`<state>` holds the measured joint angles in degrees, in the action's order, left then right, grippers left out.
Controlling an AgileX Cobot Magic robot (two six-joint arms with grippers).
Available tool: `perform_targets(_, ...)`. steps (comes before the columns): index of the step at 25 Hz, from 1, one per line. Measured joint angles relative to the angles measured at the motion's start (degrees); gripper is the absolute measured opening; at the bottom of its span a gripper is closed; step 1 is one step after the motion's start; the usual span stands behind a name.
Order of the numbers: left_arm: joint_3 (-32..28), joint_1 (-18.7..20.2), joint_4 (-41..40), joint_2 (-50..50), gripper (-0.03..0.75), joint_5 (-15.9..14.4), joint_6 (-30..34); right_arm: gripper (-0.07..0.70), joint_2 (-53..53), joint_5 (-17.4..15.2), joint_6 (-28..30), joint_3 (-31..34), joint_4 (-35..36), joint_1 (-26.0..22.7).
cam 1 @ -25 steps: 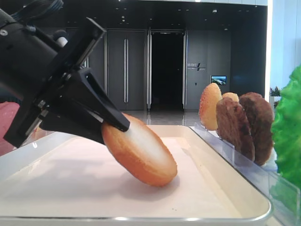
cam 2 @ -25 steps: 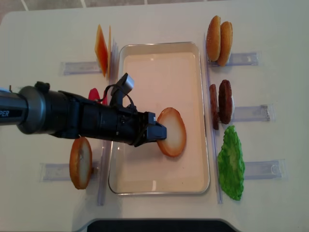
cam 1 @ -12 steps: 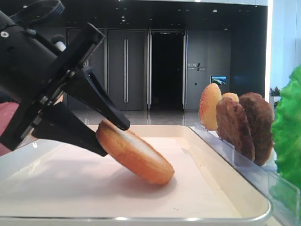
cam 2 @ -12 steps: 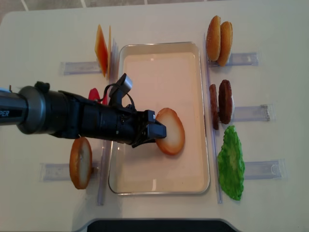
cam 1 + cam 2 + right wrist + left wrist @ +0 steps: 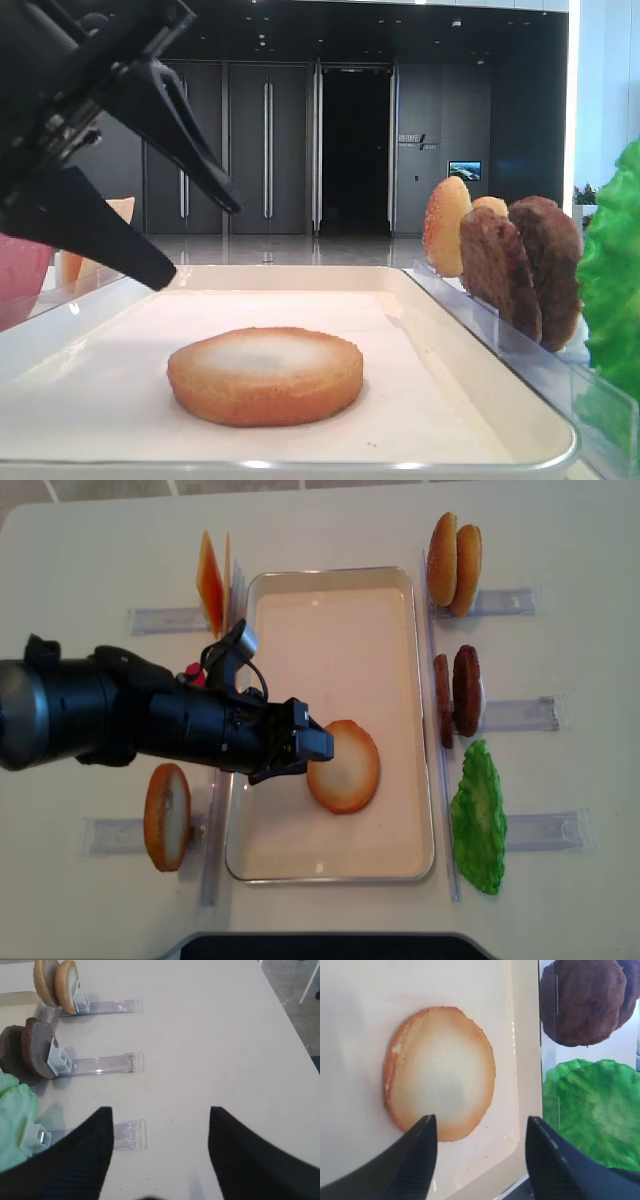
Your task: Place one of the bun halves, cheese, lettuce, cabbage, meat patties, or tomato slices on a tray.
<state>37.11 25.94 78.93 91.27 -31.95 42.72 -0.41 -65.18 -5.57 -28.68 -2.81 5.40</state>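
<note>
Dropped from the black left jaws (image 5: 305,748), wide apart and lifted, the round golden-edged, pale-faced bun half (image 5: 343,766) lay flat on the cream rectangular tray (image 5: 330,578), at their 3 o'clock

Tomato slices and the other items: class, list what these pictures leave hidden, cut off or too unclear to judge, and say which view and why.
- Tomato slices: overhead view, mostly covered by the left arm; only a red sliver shows.
- Lettuce: low side view, cut off by the right edge.
- Bun half: left wrist view, near rim hidden behind the left claw.
- Right claw: right wrist view, its base cut off by the bottom edge.
</note>
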Motion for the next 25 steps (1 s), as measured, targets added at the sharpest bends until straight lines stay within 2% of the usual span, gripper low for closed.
perform_targets(4,0.0,0.0,-9.4,-5.3,0.43,0.0,-10.3,0.429,0.0,0.0,0.0,0.0,0.0,0.0)
perform_targets(7,1.3,0.0,-21.4,-11.1,0.43,-0.6,-20.0,0.429,0.0,0.0,0.0,0.0,0.0,0.0)
perform_targets(9,3.6,0.0,-30.2,-15.0,0.43,-2.2,-28.3,0.429,0.0,0.0,0.0,0.0,0.0,0.0)
perform_targets(11,6.5,0.0,-39.4,-18.6,0.43,-5.1,-35.7,0.429,0.0,0.0,0.0,0.0,0.0,0.0)
perform_targets(14,11.4,0.0,-55.3,-23.0,0.43,-12.0,-47.6,0.429,0.0,0.0,0.0,0.0,0.0,0.0)
perform_targets(17,16.1,0.0,-69.1,-24.5,0.43,-22.1,-55.7,0.429,0.0,0.0,0.0,0.0,0.0,0.0)
perform_targets(20,18.8,0.0,-78.5,-24.7,0.43,-30.0,-59.4,0.429,0.0,0.0,0.0,0.0,0.0,0.0)
perform_targets(23,19.8,0.0,-82.7,-24.7,0.43,-35.1,-60.3,0.429,0.0,0.0,0.0,0.0,0.0,0.0)
perform_targets(25,19.8,0.0,-84.3,-24.7,0.43,-37.4,-60.5,0.429,0.0,0.0,0.0,0.0,0.0,0.0)
